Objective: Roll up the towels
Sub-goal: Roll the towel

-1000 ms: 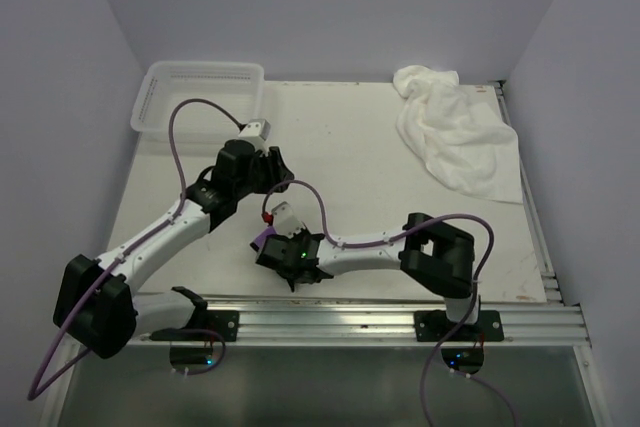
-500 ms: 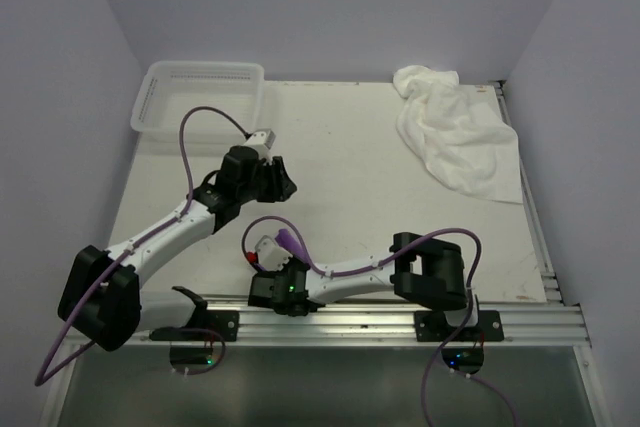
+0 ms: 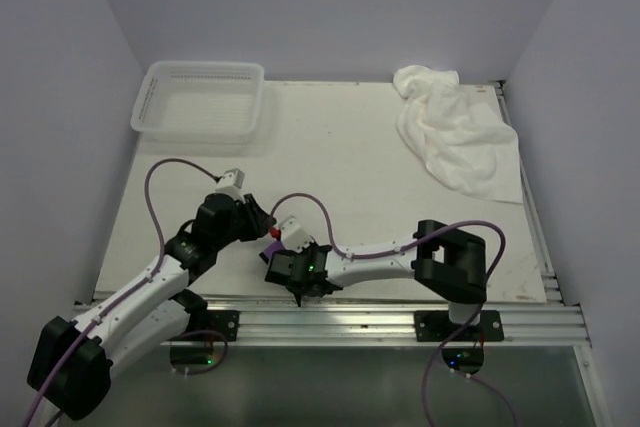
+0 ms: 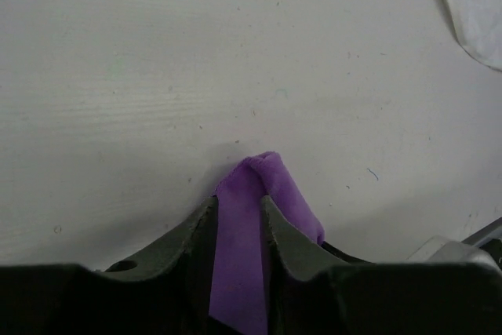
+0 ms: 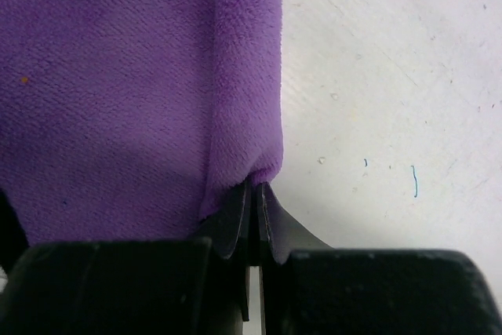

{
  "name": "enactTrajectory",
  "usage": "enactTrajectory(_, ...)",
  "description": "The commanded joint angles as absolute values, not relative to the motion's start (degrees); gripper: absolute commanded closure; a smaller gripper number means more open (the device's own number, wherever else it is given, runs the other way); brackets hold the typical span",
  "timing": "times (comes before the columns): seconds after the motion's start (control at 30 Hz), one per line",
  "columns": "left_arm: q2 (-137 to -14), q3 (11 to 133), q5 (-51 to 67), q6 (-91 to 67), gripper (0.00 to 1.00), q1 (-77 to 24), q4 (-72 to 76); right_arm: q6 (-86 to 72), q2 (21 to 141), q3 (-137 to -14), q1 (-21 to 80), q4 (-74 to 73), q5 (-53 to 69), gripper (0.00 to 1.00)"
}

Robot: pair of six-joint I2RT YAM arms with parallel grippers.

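Top external view, from the left: a white mesh basket [image 3: 205, 102] sits in the far left corner of the surface [image 3: 350, 162], well apart from the work. My left arm reaches in low toward the near middle. Its wrist view shows the left pincer [image 4: 238, 202] closing over a narrow band of the purple towel [image 4: 271, 182], with cloth filling the gap between the fingers. Just beside it, the right pincer [image 5: 252, 187] is clamped tight on a folded edge of the same towel, pinching where the fold ends. I judge that I am getting both on it so one end is anchored while the other turns the cloth into a roll. How far the roll has got I cannot tell, since the arms hide most of it from above. The white towel [image 3: 455, 132] lies crumpled in the far right corner, with neither arm near it, so it looks like the later job.

The surface is pale and lightly scuffed, with small marks in both wrist views. Plain lilac walls [image 3: 330, 7] close it in on three sides, and a metal rail [image 3: 380, 319] carrying the arm bases runs along the near edge.
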State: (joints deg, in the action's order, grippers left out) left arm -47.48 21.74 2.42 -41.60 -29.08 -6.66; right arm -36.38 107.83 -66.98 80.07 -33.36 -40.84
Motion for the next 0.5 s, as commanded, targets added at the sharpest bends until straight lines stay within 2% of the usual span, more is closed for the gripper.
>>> enactTrajectory(0.0,-49.82,23.64,3.32,-43.33,0.71,-29.18,-2.74,-42.10,105.83,-63.64,76.73,-31.12,-34.82,1.00)
enactTrajectory(0.03,-51.92,23.38,4.73,-43.33,0.74,-29.18,-1.51,-42.45,105.56,-63.63,76.29,-30.42,-34.28,1.00)
enactTrajectory(0.07,-53.16,22.86,7.18,-43.50,0.83,-29.27,-0.97,-42.80,105.38,-63.55,75.42,-30.24,-33.67,1.00)
enactTrajectory(0.17,-56.86,21.89,8.17,-44.03,0.91,-30.49,1.75,-44.03,104.50,-63.28,73.83,-29.10,-31.73,1.00)
enactTrajectory(0.47,-68.63,22.76,8.44,-42.80,0.94,-36.82,1.76,-43.86,102.57,-61.97,71.81,-26.72,-26.46,1.00)
